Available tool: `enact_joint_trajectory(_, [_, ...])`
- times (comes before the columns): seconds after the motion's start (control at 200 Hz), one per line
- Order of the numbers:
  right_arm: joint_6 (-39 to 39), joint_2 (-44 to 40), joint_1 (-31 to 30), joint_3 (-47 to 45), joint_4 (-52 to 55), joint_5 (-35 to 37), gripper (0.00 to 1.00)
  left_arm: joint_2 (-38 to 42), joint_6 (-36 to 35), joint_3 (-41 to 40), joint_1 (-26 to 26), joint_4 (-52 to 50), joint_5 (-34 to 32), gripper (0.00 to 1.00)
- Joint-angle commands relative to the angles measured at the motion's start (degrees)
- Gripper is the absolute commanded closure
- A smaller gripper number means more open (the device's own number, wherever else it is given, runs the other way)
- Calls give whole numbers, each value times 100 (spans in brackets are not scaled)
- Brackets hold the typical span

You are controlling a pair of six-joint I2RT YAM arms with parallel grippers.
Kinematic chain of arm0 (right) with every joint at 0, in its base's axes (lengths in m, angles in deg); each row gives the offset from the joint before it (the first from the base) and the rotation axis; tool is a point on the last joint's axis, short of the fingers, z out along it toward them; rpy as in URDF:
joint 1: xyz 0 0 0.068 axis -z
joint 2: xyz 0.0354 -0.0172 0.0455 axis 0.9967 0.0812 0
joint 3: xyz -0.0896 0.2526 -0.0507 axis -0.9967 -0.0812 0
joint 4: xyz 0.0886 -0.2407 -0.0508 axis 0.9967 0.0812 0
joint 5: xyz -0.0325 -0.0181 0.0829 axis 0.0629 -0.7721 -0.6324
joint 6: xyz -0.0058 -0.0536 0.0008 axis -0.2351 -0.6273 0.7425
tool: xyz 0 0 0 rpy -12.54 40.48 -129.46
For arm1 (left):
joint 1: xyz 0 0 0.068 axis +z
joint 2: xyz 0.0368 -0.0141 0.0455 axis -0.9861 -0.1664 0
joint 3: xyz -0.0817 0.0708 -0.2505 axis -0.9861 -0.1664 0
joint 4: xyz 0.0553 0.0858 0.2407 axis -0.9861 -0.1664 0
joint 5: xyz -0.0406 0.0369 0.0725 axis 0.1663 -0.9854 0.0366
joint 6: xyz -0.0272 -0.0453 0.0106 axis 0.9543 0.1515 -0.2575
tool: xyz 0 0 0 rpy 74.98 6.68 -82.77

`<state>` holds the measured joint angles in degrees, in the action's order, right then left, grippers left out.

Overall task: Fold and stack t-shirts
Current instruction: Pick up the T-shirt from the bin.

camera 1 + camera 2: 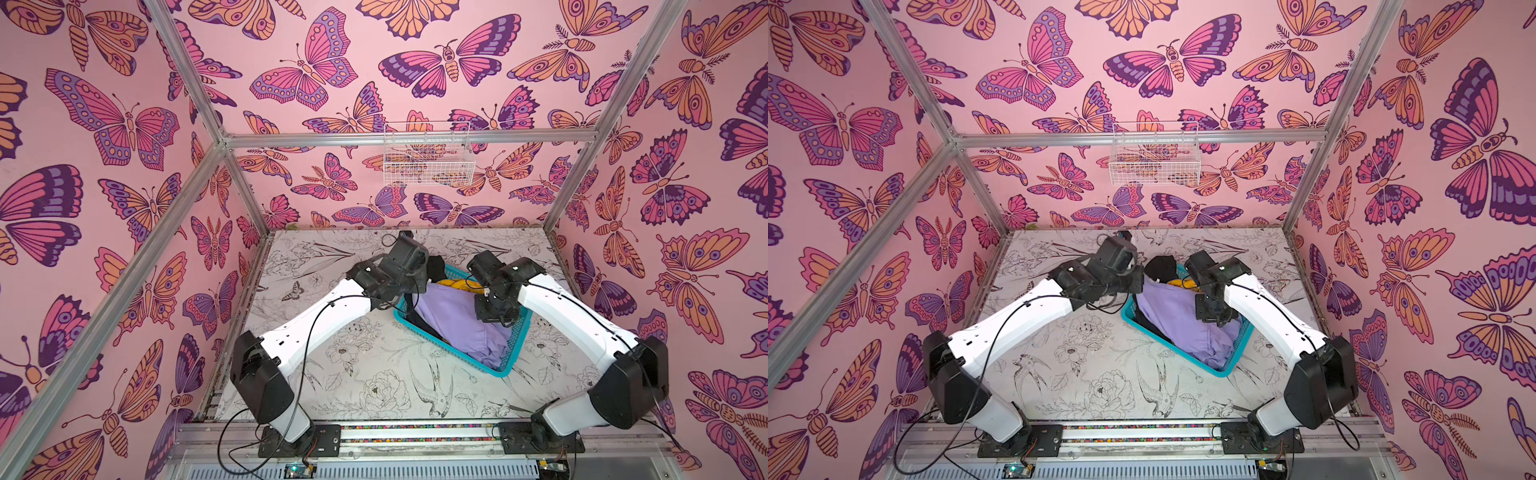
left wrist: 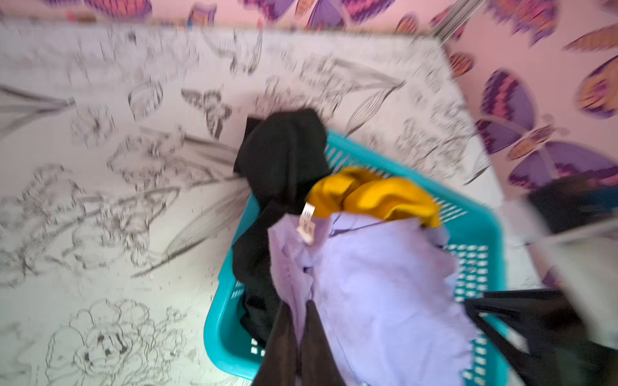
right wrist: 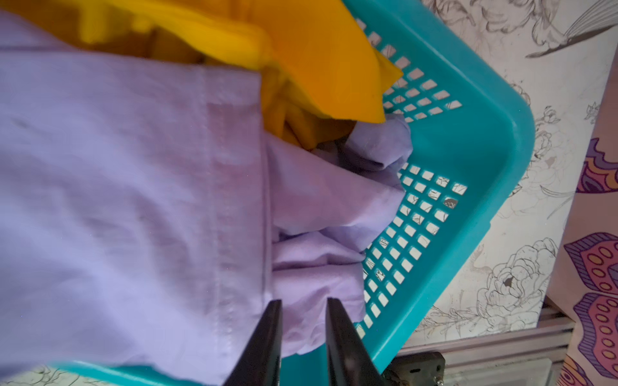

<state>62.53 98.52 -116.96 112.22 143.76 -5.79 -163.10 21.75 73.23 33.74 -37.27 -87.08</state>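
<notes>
So, over on the left, a fold of the lavender shirt [image 2: 384,284] is pinched in the closed jaws of the left gripper [image 2: 298,307], probably so it can be hauled out of the teal basket [image 2: 215,327] on the table [image 2: 100,234]. The black shirt [image 2: 284,150] is draped over the rim, and the yellow shirt [image 2: 384,197] is bunched up behind the lavender one. On the right, the right gripper [image 3: 304,302] is hovering over another lavender fold with its jaws narrowly apart. That fold isn't clamped.

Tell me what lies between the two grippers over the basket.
The lavender shirt, bunched in the teal basket, fills the stretch between left gripper and right gripper, as the left wrist view shows.
</notes>
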Motion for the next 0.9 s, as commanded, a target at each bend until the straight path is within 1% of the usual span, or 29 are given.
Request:
enact_joint_trajectory(0.0, [-239,212,132,-130,-286,178,78,375,-655,866,-128,-669,-794,100])
enact_joint_trajectory(0.045, [-308,447,153,-135,-375,190,82,368,-815,1243,-164,-760,-918,100])
enact_joint_trajectory(0.085, [-341,546,169,-140,-454,204,91,323,-926,1657,-182,-865,-1073,100])
enact_joint_trajectory(0.145, [-384,718,206,-146,-587,179,100,114,-1174,2421,-222,-1107,-1343,100])
enact_joint_trajectory(0.2, [-379,846,216,-185,-726,173,100,-177,-1454,3311,-315,-1426,-1868,100])
enact_joint_trajectory(0.235, [-363,928,224,-206,-794,153,100,-377,-1788,3999,-459,-1561,-2314,100])
enact_joint_trajectory(0.316, [-313,1012,222,-313,-997,-33,100,-880,-3059,5399,-905,-1431,-3800,100])
enact_joint_trajectory(0.351, [-300,1013,222,-354,-1100,-139,100,-1076,-3739,5924,-1057,-1120,-4295,100])
enact_joint_trajectory(0.381, [-289,1005,219,-397,-1156,-207,100,-1157,-4411,6155,-1161,-729,-4662,100])
enact_joint_trajectory(0.421, [-278,980,222,-430,-1216,-276,100,-1143,-5383,6093,-1272,215,-5126,100])
enact_joint_trajectory(0.471, [-303,928,217,-448,-1250,-346,100,-849,-6775,5354,-1357,1941,-5423,100])
enact_joint_trajectory(0.506, [-306,871,217,-458,-1265,-370,97,-684,-7823,4844,-1392,3246,-5559,100])
enact_joint_trajectory(0.526, [-317,836,215,-470,-1267,-374,95,-629,-8365,4681,-1410,3980,-5601,100])
enact_joint_trajectory(0.556, [-331,768,214,-480,-1261,-381,90,-655,-8919,4692,-1406,4535,-5640,100])
enact_joint_trajectory(0.586, [-352,694,215,-492,-1270,-390,85,-732,-9212,5006,-1408,4787,-5678,100])
enact_joint_trajectory(0.641, [-334,568,217,-508,-1261,-344,81,-661,-9904,5004,-1410,5396,-5597,100])
enact_joint_trajectory(0.726, [-322,460,217,-493,-1172,-206,79,-586,-10756,5066,-1312,6259,-5597,100])
enact_joint_trajectory(0.806, [-315,365,217,-513,-1123,-104,79,-487,-11141,4933,-1046,6614,-5730,100])
enact_joint_trajectory(0.897, [-356,295,215,-578,-1163,-211,79,-373,-11561,4581,-617,6992,-5975,100])
